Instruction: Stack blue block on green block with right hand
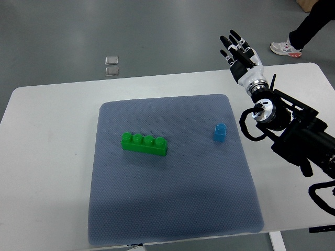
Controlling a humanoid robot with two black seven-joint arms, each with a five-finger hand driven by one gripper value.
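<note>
While the right hand [241,52] hovers with fingers spread and empty, blue block [220,132] sits apart from green block [144,144]; stacking not begun.

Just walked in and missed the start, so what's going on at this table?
A humanoid robot is set to stack blocks, but nothing is held yet. Its right hand is raised past the far right of the white table, fingers spread and empty. The small blue plastic block stands alone on the grey mat, apart from the long green studded block lying to its left. A person's leg and shoe show beyond the table.
</note>
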